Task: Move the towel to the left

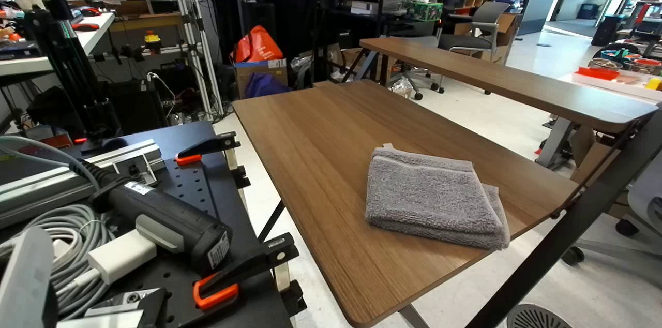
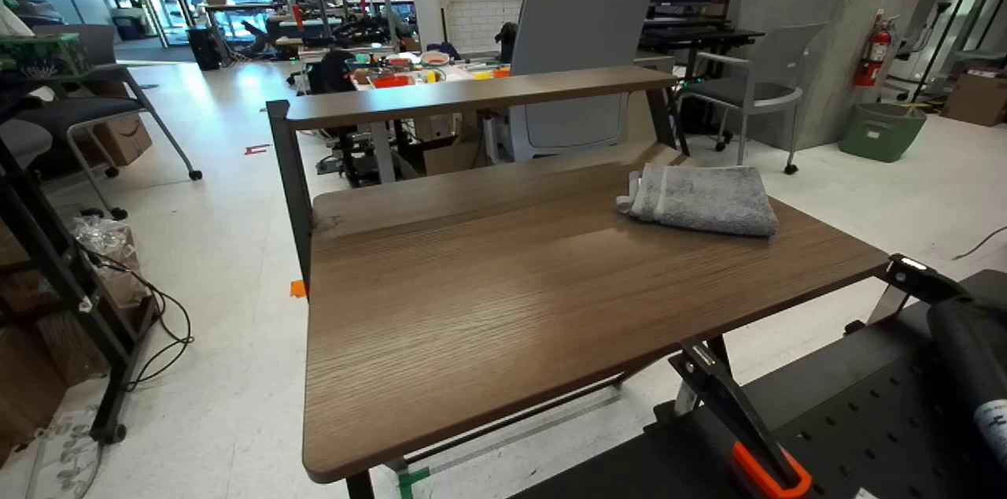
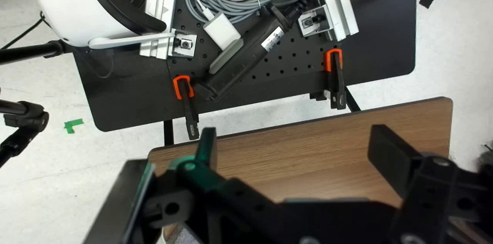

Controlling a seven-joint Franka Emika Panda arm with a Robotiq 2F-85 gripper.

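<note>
Currently, your tool (image 3: 293, 141) stands with its fingers (image 3: 389, 159) spread wide in the wrist view, brown wood of the worktop (image 3: 308, 149) visible between them. Observe the towel (image 1: 434, 193): grey, folded in layers, lying flat on the worktop close to one short end, with a corner reaching the edge; you can confirm the position in both exterior views. A raised shelf (image 2: 488, 94) runs along one long side of the worktop. Beside the opposite long side you have a black bench (image 3: 385, 36), a strip of floor separating the two. It carries a cable coil (image 3: 235, 11), a black handheld device (image 3: 250, 57) and, at the edge facing the worktop, two clamps (image 3: 336, 82) with orange grips. A grey patch (image 3: 184, 236) at the bottom of the wrist view is too small to identify.
</note>
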